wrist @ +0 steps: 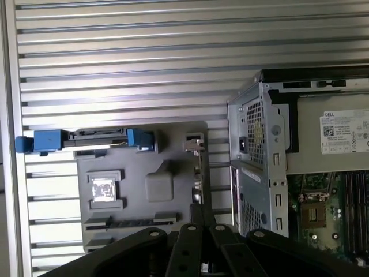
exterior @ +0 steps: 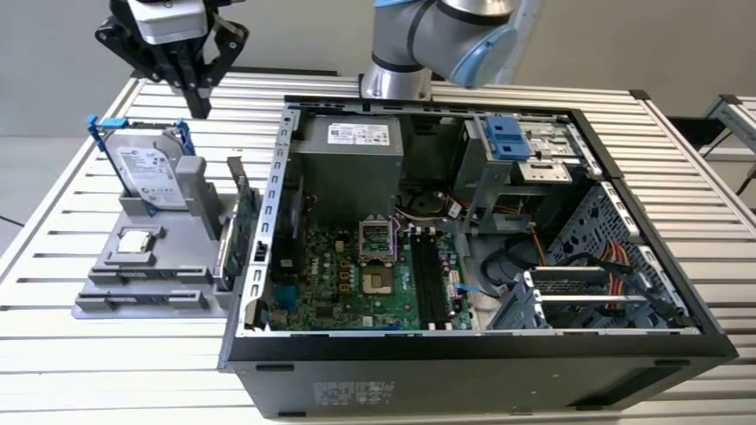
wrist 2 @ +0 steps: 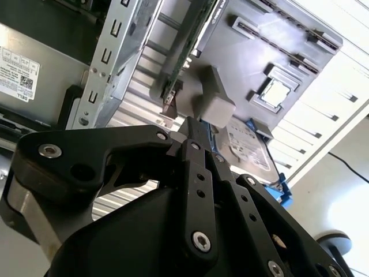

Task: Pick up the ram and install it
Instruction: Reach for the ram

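The ram [exterior: 227,257] looks to be the thin dark stick standing on its long edge in the long clips at the front of the grey holder [exterior: 142,299]. A taller green card with a metal bracket [exterior: 247,232] stands close to the open computer case. My gripper [exterior: 198,104] hangs above the holder, toward its case side, and well above the ram. Its black fingers are shut with nothing between them. In both wrist views the closed fingers [wrist 2: 193,131] [wrist: 199,212] point down at the holder [wrist: 173,144]. The long black memory slots [exterior: 428,283] lie on the motherboard inside the case.
A silver hard drive [exterior: 151,173] in a blue-handled bracket stands at the back of the holder, and a small square chip [exterior: 138,239] lies in the holder's middle. The case's metal side wall [exterior: 281,186] rises right next to the holder. Slatted table [exterior: 71,221] lies around them.
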Controlling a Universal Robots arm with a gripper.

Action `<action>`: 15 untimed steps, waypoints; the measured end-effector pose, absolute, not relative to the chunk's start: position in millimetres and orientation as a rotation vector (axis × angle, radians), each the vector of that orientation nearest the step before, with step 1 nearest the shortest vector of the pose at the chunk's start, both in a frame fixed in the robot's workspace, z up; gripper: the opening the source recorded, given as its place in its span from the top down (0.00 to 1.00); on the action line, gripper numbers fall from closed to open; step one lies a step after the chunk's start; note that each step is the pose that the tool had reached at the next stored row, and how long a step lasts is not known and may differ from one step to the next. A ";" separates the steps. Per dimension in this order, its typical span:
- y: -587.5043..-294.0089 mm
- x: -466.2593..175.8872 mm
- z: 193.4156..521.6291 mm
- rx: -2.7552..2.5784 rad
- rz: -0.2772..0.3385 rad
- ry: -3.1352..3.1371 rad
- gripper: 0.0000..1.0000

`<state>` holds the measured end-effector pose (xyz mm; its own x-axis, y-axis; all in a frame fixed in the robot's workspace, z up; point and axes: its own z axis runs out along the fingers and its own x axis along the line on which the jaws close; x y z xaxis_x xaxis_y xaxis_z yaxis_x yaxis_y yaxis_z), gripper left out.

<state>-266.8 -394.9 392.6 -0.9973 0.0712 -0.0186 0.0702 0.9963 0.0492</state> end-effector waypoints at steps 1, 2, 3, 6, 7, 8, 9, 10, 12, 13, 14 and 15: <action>-394.9 -268.2 392.6 0.110 0.076 3.118 1.00; -394.9 -269.6 392.6 0.110 0.076 3.118 1.00; -394.9 -271.0 392.6 0.110 0.076 3.118 1.00; -394.9 -275.2 392.6 0.110 0.076 3.118 1.00; -394.8 -276.6 392.6 0.110 0.076 3.118 1.00; -394.8 -278.0 392.6 0.110 0.076 3.118 1.00; -394.8 -279.3 392.6 0.110 0.076 3.118 1.00; -394.8 -280.7 392.6 0.110 0.076 3.118 1.00; -394.8 -283.4 392.6 0.110 0.076 3.118 1.00; -394.8 -284.7 392.6 0.111 0.076 3.118 1.00; -394.8 -286.0 392.6 0.110 0.076 3.118 1.00; -394.8 -287.4 392.6 0.111 0.076 3.118 1.00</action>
